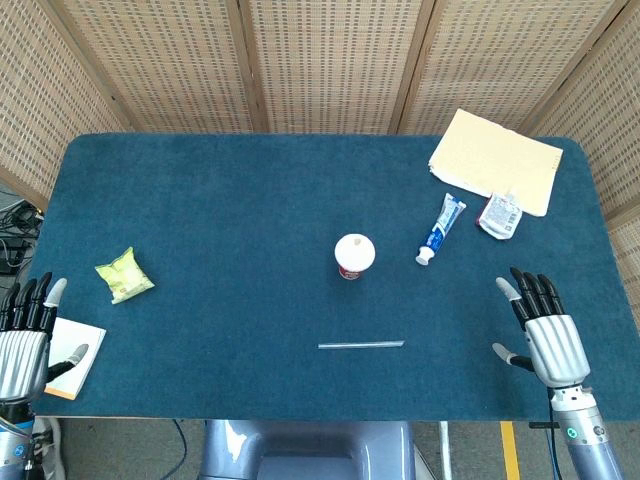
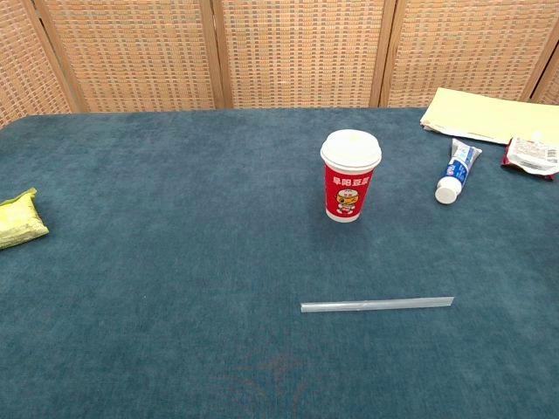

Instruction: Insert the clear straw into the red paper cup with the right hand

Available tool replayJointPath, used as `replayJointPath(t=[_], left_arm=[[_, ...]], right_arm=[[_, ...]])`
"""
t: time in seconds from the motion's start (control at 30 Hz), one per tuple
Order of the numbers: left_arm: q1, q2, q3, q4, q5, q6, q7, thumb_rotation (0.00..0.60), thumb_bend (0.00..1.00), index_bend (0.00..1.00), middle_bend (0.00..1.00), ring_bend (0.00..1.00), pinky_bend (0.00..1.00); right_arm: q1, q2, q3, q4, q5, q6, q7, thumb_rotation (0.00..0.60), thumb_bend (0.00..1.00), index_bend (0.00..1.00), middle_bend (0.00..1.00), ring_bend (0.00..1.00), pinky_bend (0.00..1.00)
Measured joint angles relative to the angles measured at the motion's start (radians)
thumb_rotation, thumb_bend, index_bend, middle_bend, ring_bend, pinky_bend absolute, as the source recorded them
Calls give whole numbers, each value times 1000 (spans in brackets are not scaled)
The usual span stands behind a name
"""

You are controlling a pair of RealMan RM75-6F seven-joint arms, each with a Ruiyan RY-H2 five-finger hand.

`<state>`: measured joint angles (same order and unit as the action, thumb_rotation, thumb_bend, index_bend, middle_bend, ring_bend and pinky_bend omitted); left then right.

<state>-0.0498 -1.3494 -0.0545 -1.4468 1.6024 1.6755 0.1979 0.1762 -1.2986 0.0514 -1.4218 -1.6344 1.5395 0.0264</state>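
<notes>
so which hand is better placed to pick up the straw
Right. The clear straw lies flat in front of the red paper cup, its near end closer to the open right hand. The left hand is raised over the white notepad at the table's left edge, to the left of the yellow packet.

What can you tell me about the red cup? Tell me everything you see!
The red paper cup stands upright near the middle of the blue table. It has a white lid on top and a cartoon picture with writing on its side. It narrows toward the bottom. Nothing touches it: the clear straw lies flat in front of it, apart.
</notes>
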Motion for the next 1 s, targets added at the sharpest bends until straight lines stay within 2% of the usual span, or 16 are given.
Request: replayJointPath(t=[0.3,0.47,0.7,0.83,1.0], left_arm=[[1,4,1,-5,3,-1,2,600,0,0,0,0,0],[3,10,-4,-9,-1,3,-9,600,0,0,0,0,0],[5,15,-8,-10,-3,7,-18,600,0,0,0,0,0],[5,16,-9,-9,-7,3,-22,600,0,0,0,0,0],[3,18,-12,-8,-16,-5,-32,600,0,0,0,0,0]], right_arm=[[-1,2,1,-10,1,0,3,600,201,114,0,0,0],[1,-5,1,-17,-6,4,4,600,200,158,0,0,0],[16,-27,2,-45,-24,-5,-13,600,200,301,4,0,0],[36,-56,7,-83,-38,-17,-48,600,200,404,63,0,0],[70,-97,18,-136,-35,-70,-110,600,200,475,107,0,0]])
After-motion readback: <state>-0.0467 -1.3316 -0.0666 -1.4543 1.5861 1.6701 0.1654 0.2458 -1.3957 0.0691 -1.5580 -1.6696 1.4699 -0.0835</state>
